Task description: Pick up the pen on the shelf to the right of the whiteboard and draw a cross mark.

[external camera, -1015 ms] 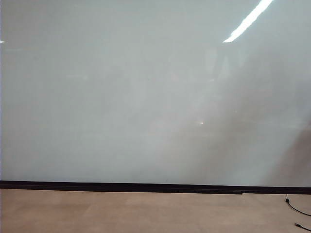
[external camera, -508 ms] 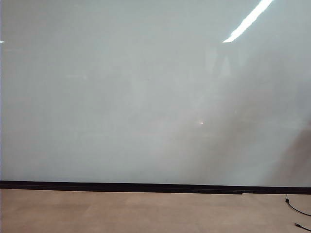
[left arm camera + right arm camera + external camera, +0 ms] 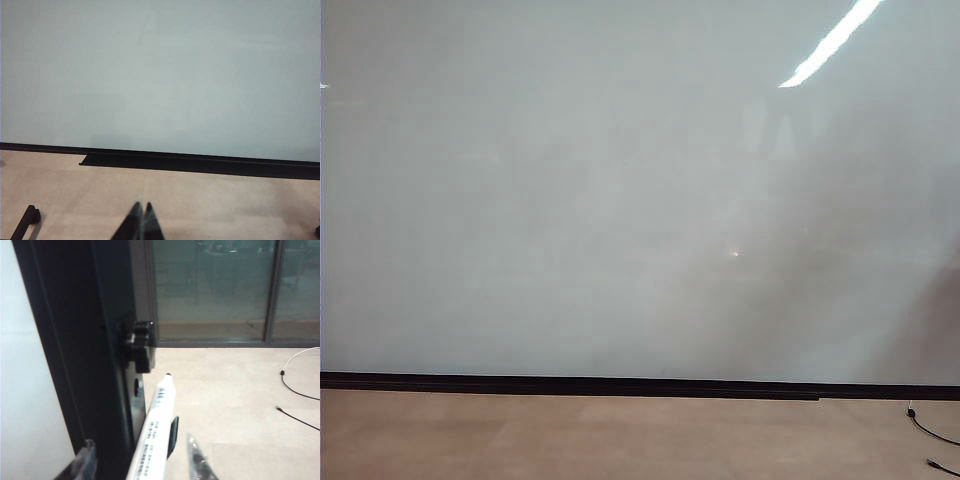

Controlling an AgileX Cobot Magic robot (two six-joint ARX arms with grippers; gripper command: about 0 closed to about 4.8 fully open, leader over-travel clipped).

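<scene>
The whiteboard (image 3: 620, 200) fills the exterior view, its black strip (image 3: 570, 383) along the bottom; neither arm shows there. No cross mark is in view. In the right wrist view the pen (image 3: 159, 420), white with a black tip, rests against the board's black side frame (image 3: 85, 350), beside a small black bracket (image 3: 173, 435). My right gripper (image 3: 140, 440) is open and straddles the pen, with a gap between each finger and the barrel. In the left wrist view my left gripper (image 3: 142, 206) is shut and empty, above the floor in front of the whiteboard (image 3: 160, 75).
A black knob (image 3: 137, 342) sticks out of the frame just beyond the pen's tip. Cables (image 3: 300, 390) lie on the tan floor, and they also show at the lower right of the exterior view. Glass panels (image 3: 215, 285) stand behind.
</scene>
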